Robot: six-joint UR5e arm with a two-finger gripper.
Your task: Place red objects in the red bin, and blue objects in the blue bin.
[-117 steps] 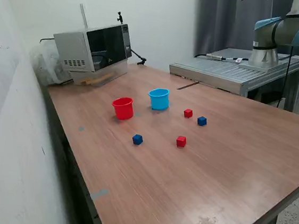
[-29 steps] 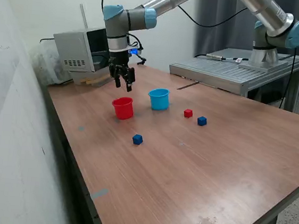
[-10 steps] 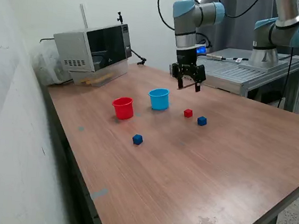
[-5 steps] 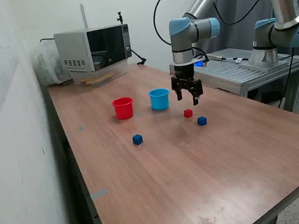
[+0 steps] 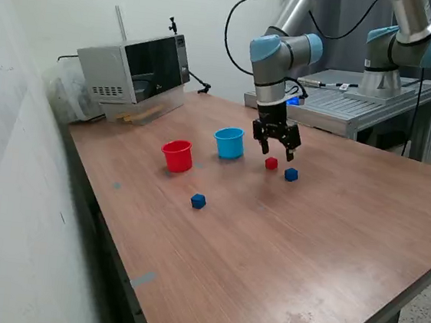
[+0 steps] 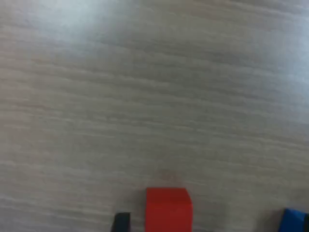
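Note:
One red cube (image 5: 271, 163) lies on the wooden table, with a dark blue cube (image 5: 291, 174) close to it on the exterior view's right. A second blue cube (image 5: 198, 200) lies nearer the front. The red cup (image 5: 177, 156) and the light blue cup (image 5: 230, 143) stand upright side by side. My gripper (image 5: 277, 151) is open and empty, just above the red cube. The wrist view shows the red cube (image 6: 169, 209), one dark fingertip (image 6: 121, 222) beside it and the edge of the blue cube (image 6: 293, 221). The other red cube is not in view.
A grey box-shaped appliance (image 5: 136, 72) with cables stands at the table's back corner on the exterior view's left. A metal platform (image 5: 345, 102) carrying the arm's base adjoins the back on the exterior view's right. A wall runs along the exterior view's left.
The gripper has come down and shifted to the exterior view's left, from high up to just over the red cube. The other red cube is gone from the table; the remaining cubes and the cups have not moved.

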